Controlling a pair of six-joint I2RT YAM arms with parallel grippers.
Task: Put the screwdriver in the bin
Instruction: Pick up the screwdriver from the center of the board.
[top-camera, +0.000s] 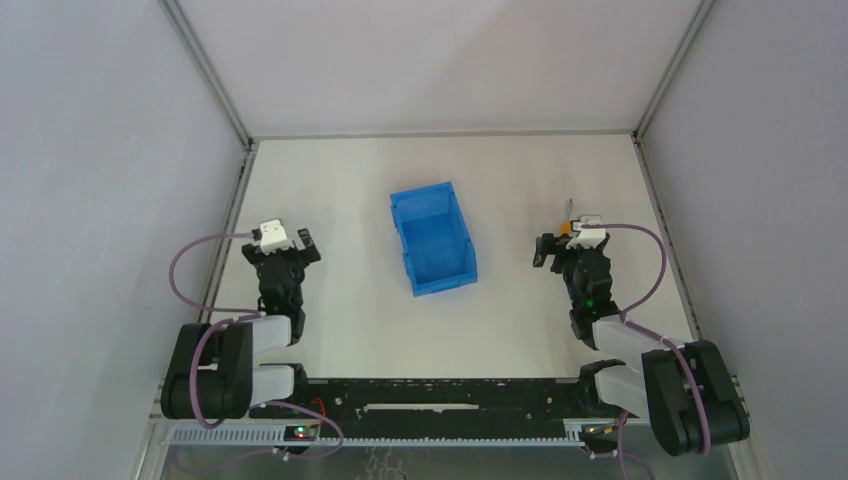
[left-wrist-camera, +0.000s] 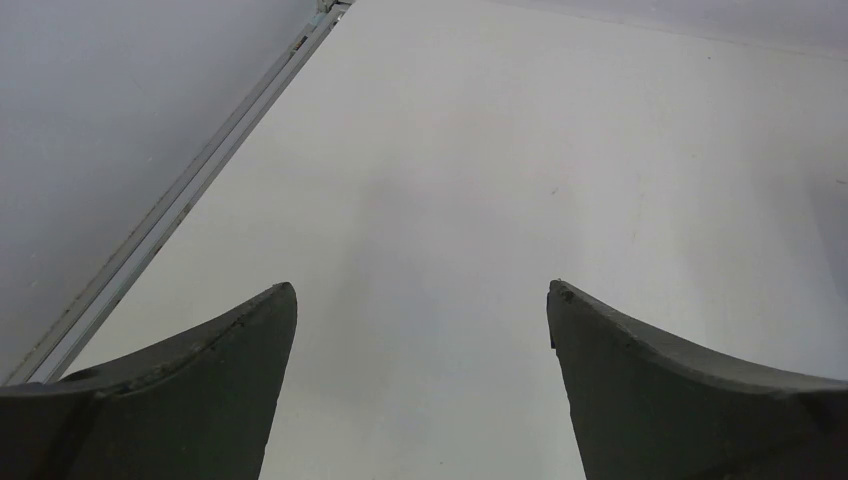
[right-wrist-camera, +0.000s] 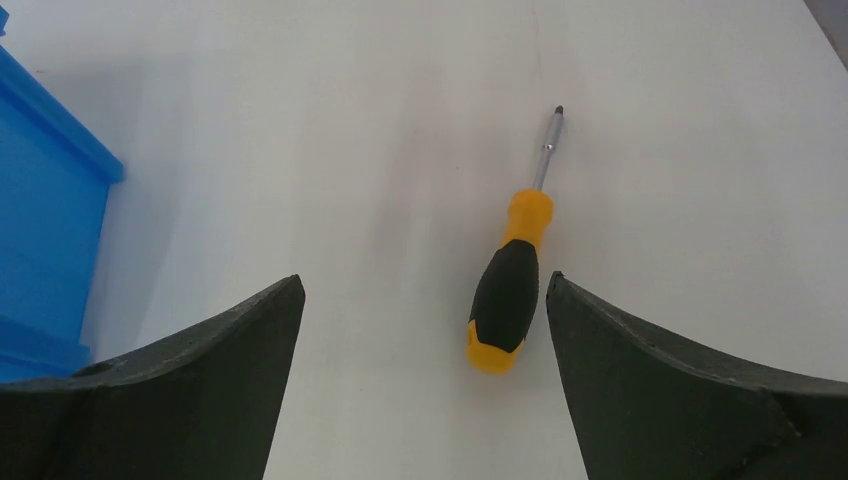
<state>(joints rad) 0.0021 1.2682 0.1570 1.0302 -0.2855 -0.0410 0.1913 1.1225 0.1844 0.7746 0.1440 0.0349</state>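
Blue plastic marks the bin (top-camera: 433, 243), which stands on the white counter (top-camera: 340, 200) about midway between the two arms, nothing visible inside it in the overhead view. The screwdriver (right-wrist-camera: 520, 250) lies flat on the counter well to the right of the bin, out of it, with its yellow-and-black handle toward the arm and its thin metal shaft pointing away toward the far wall. The right pincer (right-wrist-camera: 422, 283) is released, its dark fingers spread wide over the counter; in its wrist view the handle sits in the gap between them, just beside the right-hand finger (right-wrist-camera: 650, 380) with a sliver of counter showing between the two, and a corner of the bin's wall shows at the left edge. The left pincer (left-wrist-camera: 420, 290) is likewise released, its fingers held wide apart above bare counter near the left rail, well apart from both the bin and the screwdriver.
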